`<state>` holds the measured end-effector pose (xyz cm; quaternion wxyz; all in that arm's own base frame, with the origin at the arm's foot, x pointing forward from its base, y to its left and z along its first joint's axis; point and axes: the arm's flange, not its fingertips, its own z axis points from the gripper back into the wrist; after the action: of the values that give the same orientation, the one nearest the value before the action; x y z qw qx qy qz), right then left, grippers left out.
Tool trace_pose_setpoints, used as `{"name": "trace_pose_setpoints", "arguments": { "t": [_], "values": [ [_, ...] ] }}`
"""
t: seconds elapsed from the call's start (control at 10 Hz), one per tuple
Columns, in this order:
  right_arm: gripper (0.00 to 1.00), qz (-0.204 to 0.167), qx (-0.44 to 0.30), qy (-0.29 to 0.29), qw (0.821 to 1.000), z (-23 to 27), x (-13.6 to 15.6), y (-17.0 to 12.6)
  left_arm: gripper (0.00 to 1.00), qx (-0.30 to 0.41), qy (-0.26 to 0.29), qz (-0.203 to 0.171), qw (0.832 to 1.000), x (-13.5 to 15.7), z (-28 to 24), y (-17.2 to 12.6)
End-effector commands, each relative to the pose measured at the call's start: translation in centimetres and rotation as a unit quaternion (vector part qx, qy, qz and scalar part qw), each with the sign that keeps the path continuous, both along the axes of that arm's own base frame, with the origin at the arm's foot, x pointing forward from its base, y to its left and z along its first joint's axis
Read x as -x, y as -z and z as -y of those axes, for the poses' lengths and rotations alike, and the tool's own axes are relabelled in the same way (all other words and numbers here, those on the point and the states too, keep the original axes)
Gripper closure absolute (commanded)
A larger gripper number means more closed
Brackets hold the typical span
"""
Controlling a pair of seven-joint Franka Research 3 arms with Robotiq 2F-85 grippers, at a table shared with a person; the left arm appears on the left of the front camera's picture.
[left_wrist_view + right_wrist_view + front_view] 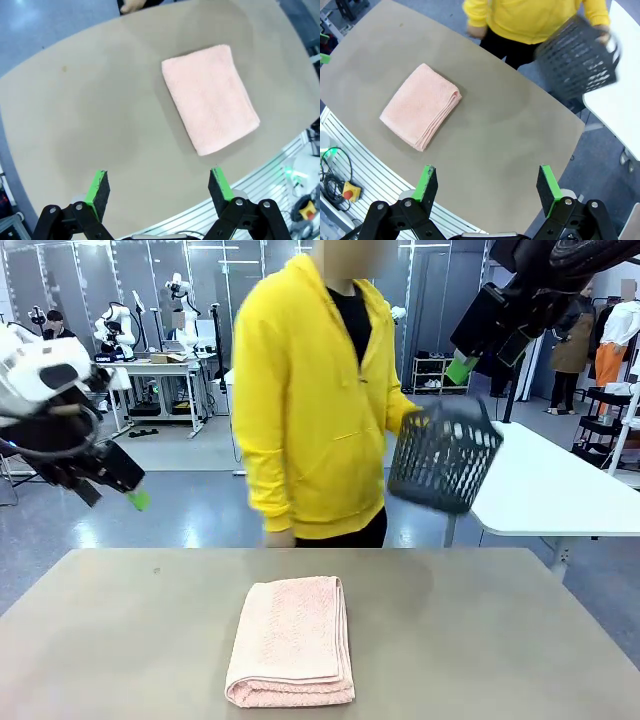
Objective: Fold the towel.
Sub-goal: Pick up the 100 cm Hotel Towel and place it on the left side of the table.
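The towel (291, 643) lay folded near the desk's (480, 640) front middle, soft, light and floppy by the look, best pinched at a layered edge, while both grippers (158, 194) (489, 189) hung above, fingers spread and empty.

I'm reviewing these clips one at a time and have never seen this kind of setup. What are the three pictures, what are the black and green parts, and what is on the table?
These are three cameras at one moment. The front view looks across a grey-brown table at a person in a yellow hoodie. Two white robot arms hang raised at either side; each ends in a black two-finger claw with green pads. The left claw and the right claw each carry a camera looking down along their own fingers, which gives the other two pictures. Both claws are open and hold nothing. On the table lies a salmon-pink terry towel, already folded into a thick rectangle. The person holds a black perforated plastic basket in the air beyond the table's far edge.
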<state>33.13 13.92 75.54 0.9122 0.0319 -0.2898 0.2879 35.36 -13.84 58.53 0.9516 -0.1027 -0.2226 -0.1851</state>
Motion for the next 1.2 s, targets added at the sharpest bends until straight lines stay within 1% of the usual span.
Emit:
{"name": "trace_pose_setpoints", "arguments": {
  "t": [0.0, 0.2, 0.3, 0.6, 0.8, 1.1],
  "values": [
    [0.00, 0.001, 0.003, 0.006, 1.000, 0.2, -0.1, 0.0, 0.00, 0.051, -0.011, -0.016, 0.998, -1.9, 1.2, 3.8],
    [0.00, 0.001, 0.003, 0.006, 1.000, 0.2, -0.1, 0.0, 0.00, 0.067, -0.009, -0.035, 0.997, -3.3, 2.6, 8.1],
    [0.00, 0.001, 0.003, 0.006, 1.000, 0.2, -0.1, 0.0, 0.00, 0.071, -0.008, -0.039, 0.997, -3.8, 3.3, 9.8],
    [0.00, 0.001, 0.003, 0.006, 1.000, 0.2, -0.1, 0.0, 0.00, 0.112, -0.016, -0.052, 0.992, -5.4, 6.0, 15.4],
    [0.00, 0.001, 0.003, 0.006, 1.000, 0.2, -0.1, 0.0, 0.00, 0.152, -0.023, -0.055, 0.987, -6.1, 7.0, 18.4],
    [0.00, 0.001, 0.003, 0.006, 1.000, 0.2, -0.1, 0.0, 0.00, 0.166, -0.034, -0.073, 0.983, -6.7, 8.9, 22.1]
  ]
}}
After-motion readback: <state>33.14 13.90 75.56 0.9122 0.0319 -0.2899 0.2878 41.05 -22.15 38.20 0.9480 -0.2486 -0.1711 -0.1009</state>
